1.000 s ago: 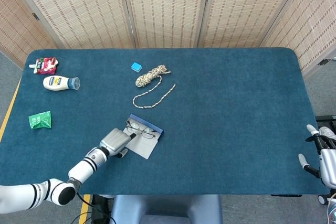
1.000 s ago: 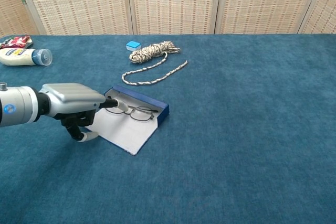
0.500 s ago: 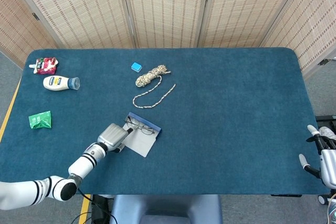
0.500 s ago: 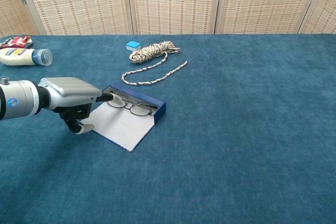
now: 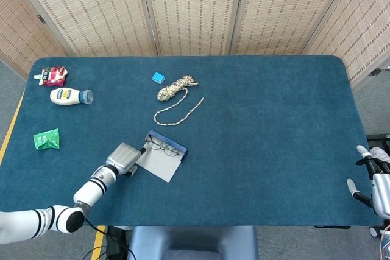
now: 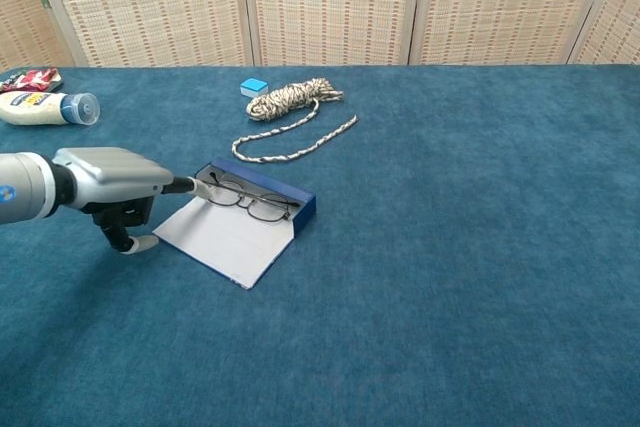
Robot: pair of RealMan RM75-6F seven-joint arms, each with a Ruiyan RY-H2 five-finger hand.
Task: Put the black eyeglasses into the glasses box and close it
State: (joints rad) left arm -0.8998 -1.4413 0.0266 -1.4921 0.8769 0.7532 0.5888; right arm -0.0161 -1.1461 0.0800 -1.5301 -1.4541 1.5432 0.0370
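While open, glasses box (image 6: 236, 233) holds black eyeglasses (image 6: 244, 203), seemingly folded

My table (image 5: 274, 150) wears blue carpet, woven folding screens (image 5: 189, 10) stand behind it, grey floor (image 5: 9, 89) at its sides

No text can be read in either view. The white bottle (image 5: 70, 96) lying at the desk's far left carries a yellow and blue label, but its print is too small to make out. The red packet (image 5: 53, 76) beside it and the green packet (image 5: 47, 140) show only blurred marks.
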